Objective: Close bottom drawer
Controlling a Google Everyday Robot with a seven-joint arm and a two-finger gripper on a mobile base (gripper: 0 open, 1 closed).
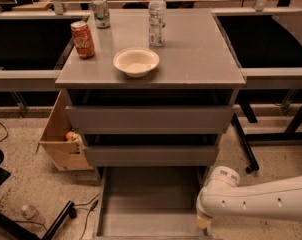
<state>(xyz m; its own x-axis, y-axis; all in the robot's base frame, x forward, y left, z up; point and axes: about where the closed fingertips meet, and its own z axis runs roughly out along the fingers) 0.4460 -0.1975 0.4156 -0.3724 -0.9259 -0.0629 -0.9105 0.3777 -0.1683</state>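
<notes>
The bottom drawer stands pulled out toward me below two closed grey drawer fronts, its grey box interior showing. Its front panel lies at the bottom edge of the view. My white arm reaches in from the right. The gripper hangs at the drawer's front right corner, close to its right wall, and only its pale tip shows.
On the cabinet top stand a red can, a green can, a water bottle and a white bowl. A cardboard box sits on the floor at the left, with cables and a small bottle.
</notes>
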